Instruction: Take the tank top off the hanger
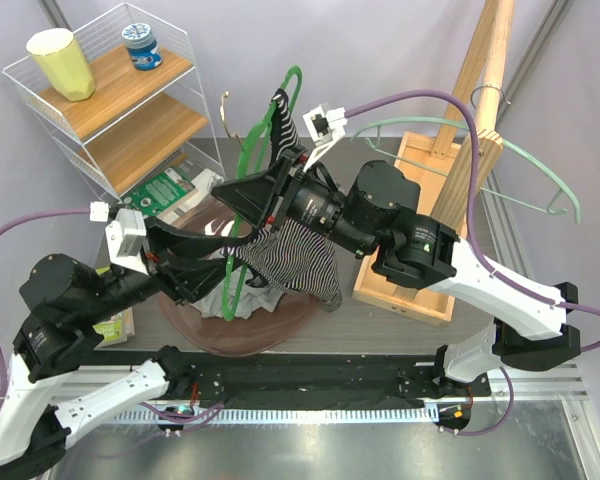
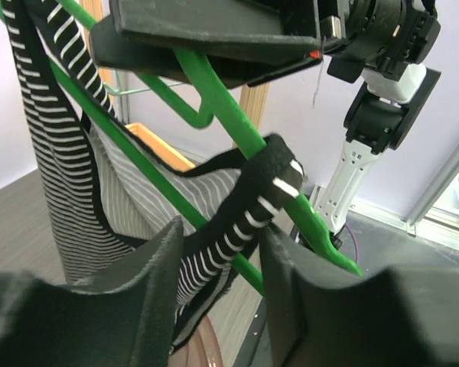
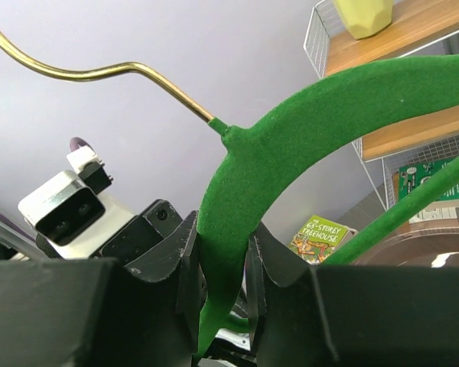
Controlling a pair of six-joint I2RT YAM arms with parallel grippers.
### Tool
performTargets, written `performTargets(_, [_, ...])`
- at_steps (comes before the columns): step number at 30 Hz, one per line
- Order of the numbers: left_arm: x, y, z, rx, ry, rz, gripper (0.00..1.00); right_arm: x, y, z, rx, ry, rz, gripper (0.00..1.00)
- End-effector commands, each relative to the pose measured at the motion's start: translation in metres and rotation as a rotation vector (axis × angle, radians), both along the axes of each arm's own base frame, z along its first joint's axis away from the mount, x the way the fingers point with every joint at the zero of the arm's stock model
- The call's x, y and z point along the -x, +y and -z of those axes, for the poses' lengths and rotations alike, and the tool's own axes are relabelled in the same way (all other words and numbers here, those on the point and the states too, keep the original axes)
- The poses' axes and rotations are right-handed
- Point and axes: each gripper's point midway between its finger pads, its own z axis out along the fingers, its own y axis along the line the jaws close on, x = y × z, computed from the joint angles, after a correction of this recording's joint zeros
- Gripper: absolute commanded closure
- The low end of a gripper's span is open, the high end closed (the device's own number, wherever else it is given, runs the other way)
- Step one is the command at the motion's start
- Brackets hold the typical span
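My right gripper (image 1: pixel 270 190) is shut on the green hanger (image 1: pixel 248 160) and holds it up over the table; in the right wrist view its jaws (image 3: pixel 223 237) pinch the hanger's flocked arm (image 3: pixel 306 115) below the gold hook. The black-and-white striped tank top (image 1: pixel 300 255) hangs from the hanger, draping down to the right. My left gripper (image 1: pixel 220 262) is at the hanger's lower end. In the left wrist view its fingers (image 2: pixel 222 237) stand apart on either side of the tank top's strap (image 2: pixel 249 210), which loops over the green bar (image 2: pixel 237 126).
A round brown tray (image 1: pixel 280 320) lies under the garment. A wire shelf (image 1: pixel 120 100) at the back left holds a yellow cup (image 1: pixel 62 62) and a jar (image 1: pixel 141 46). A wooden stand (image 1: pixel 420 220) with a pale green hanger (image 1: pixel 520 155) is at the right. Books (image 1: pixel 165 190) lie left.
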Motion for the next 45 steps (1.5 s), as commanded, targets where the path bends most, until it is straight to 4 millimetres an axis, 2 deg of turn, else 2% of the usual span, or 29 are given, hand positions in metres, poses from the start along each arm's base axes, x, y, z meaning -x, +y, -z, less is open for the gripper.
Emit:
performTargets(1, [0.004, -0.003, -0.025, 0.05, -0.074, 0.026, 0.62, 0.016, -0.025, -0.049, -0.152, -0.049, -0.041, 0.99])
performTargets(2, [0.002, -0.003, -0.024, 0.046, -0.07, 0.023, 0.69, 0.016, -0.025, -0.049, -0.152, -0.049, -0.041, 0.99])
performTargets(9, [0.007, -0.008, -0.026, 0.051, -0.067, 0.064, 0.9, 0.02, -0.025, -0.049, -0.164, -0.052, -0.064, 0.99])
performTargets(11, [0.013, -0.008, -0.034, 0.065, -0.079, 0.089, 1.0, 0.019, -0.025, -0.049, -0.161, -0.056, -0.059, 0.99])
performTargets(15, [0.023, -0.001, -0.05, 0.099, -0.098, 0.105, 1.0, 0.008, -0.03, -0.043, -0.134, -0.064, 0.008, 0.99])
performTargets(18, [0.034, 0.008, -0.062, 0.138, -0.119, 0.118, 1.0, -0.007, -0.035, -0.034, -0.098, -0.064, 0.099, 0.99])
performTargets(22, [0.048, 0.019, -0.067, 0.171, -0.129, 0.138, 1.0, -0.025, -0.042, -0.023, -0.05, -0.062, 0.212, 0.99])
performTargets(25, [0.061, 0.021, -0.06, 0.161, -0.125, 0.193, 1.0, -0.036, -0.044, -0.019, -0.036, -0.058, 0.276, 0.99])
performTargets(27, [0.065, 0.016, -0.047, 0.131, -0.105, 0.228, 1.0, -0.041, -0.045, -0.021, -0.047, -0.053, 0.303, 0.99])
performTargets(34, [0.06, 0.015, -0.01, 0.11, -0.041, 0.21, 1.0, -0.047, -0.049, -0.038, -0.1, -0.073, 0.347, 0.99])
performTargets(41, [0.081, 0.02, -0.012, 0.151, -0.075, 0.288, 1.0, -0.062, -0.051, -0.034, -0.077, -0.076, 0.439, 0.99])
performTargets(44, [0.079, 0.018, -0.004, 0.131, -0.054, 0.29, 1.0, -0.064, -0.05, -0.037, -0.104, -0.062, 0.449, 0.99])
performTargets(45, [0.077, 0.017, -0.001, 0.123, -0.044, 0.288, 1.0, -0.063, -0.053, -0.047, -0.157, -0.059, 0.449, 0.99])
